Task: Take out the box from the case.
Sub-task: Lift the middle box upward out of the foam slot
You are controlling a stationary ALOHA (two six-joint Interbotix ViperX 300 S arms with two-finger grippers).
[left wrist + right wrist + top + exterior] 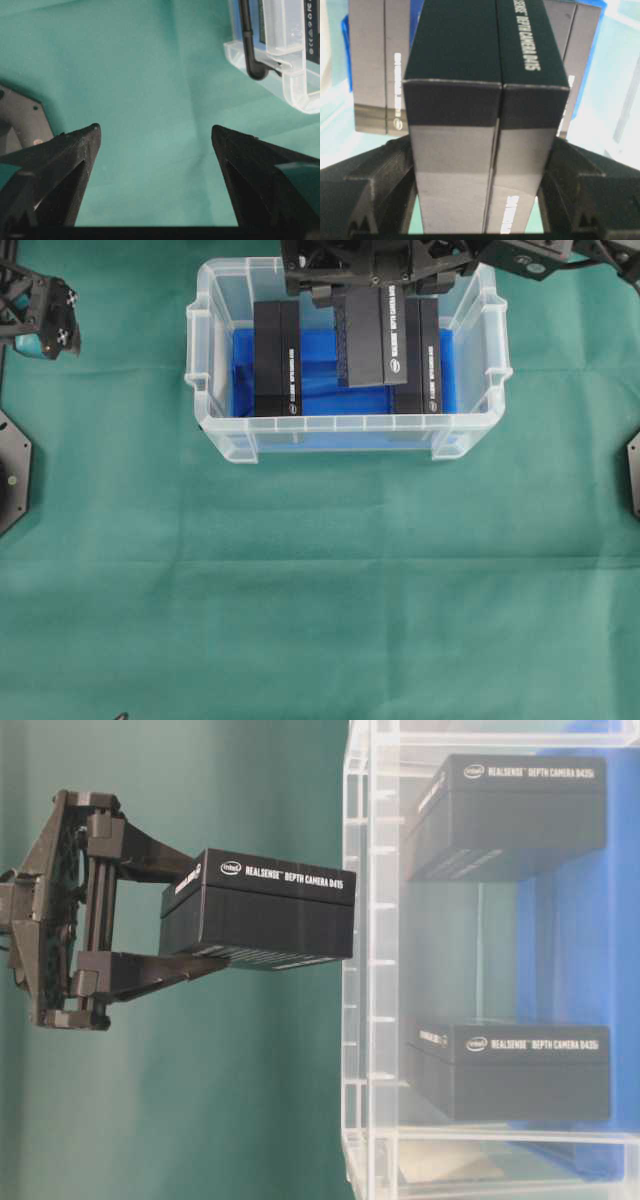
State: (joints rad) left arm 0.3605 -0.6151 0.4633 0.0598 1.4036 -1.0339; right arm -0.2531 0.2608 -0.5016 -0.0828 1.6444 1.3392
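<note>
My right gripper [378, 290] is shut on a black RealSense box [378, 335], holding it by its long sides above the case [345, 423], a clear plastic bin with a blue bottom. From table level, the box [258, 908] is between the fingers of the right gripper [205, 915] and outside the rim of the case [370, 970]. The right wrist view shows the box [480, 125] filling the right gripper [481, 145]. My left gripper [45, 325] hangs open and empty at the far left, over cloth [156, 132].
Two more black boxes stay in the case, one left [275, 358] and one right [432, 355]. Green cloth [320, 590] covers the table. Black base plates sit at the left [10, 470] and right [632, 475] edges. A case corner [295, 85] shows in the left wrist view.
</note>
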